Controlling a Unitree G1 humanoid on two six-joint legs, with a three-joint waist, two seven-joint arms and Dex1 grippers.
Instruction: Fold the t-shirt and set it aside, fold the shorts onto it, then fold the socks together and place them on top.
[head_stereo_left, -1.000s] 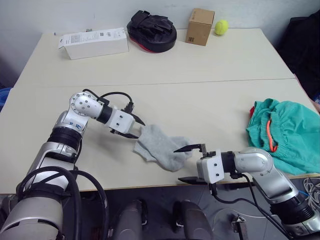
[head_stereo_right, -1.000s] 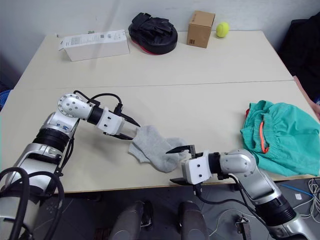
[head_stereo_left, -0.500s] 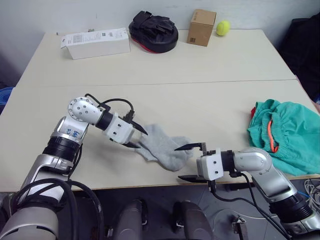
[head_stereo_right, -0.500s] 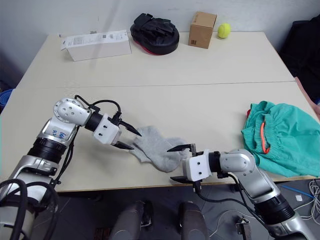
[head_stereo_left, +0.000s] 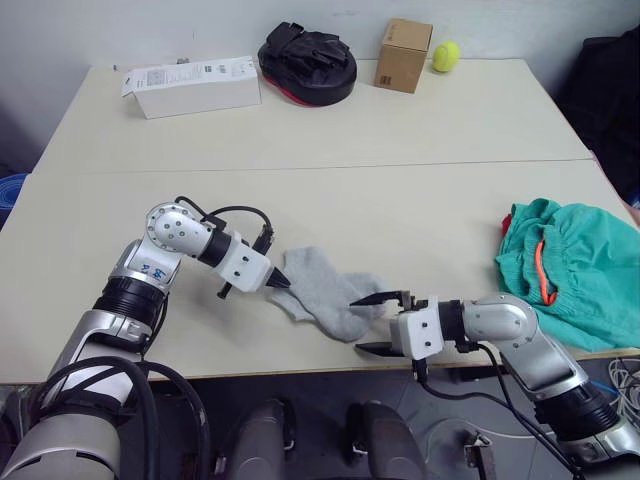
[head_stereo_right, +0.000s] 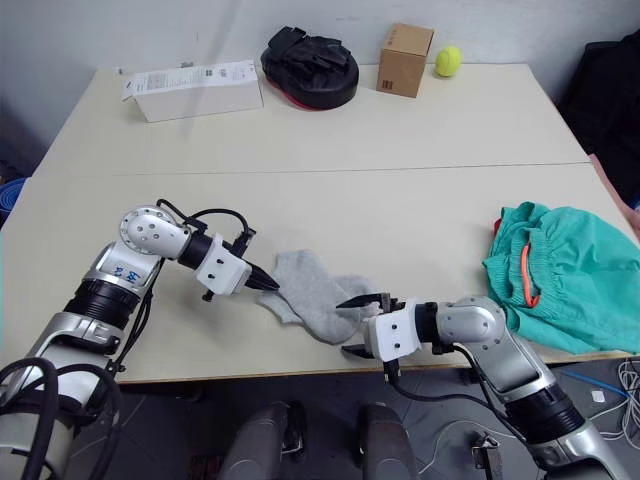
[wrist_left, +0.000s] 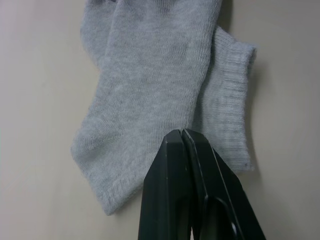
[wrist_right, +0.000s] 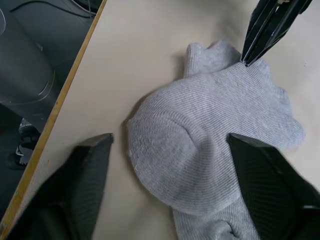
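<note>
The light grey socks lie overlapped on the table near its front edge. My left gripper is shut, its tips pinched onto the socks' left end. My right gripper is open at their right end, one finger above and one below the toe, with the lower one near the table's front edge. The teal-green shorts with an orange drawstring lie crumpled at the right edge. The t-shirt is out of view.
At the table's far side stand a white box, a black bag, a cardboard box and a tennis ball. The table's front edge runs just below the socks.
My left gripper has slid toward the table's front edge at the socks' end and shut there. My right gripper's fingers have drawn closer together around the toe end.
</note>
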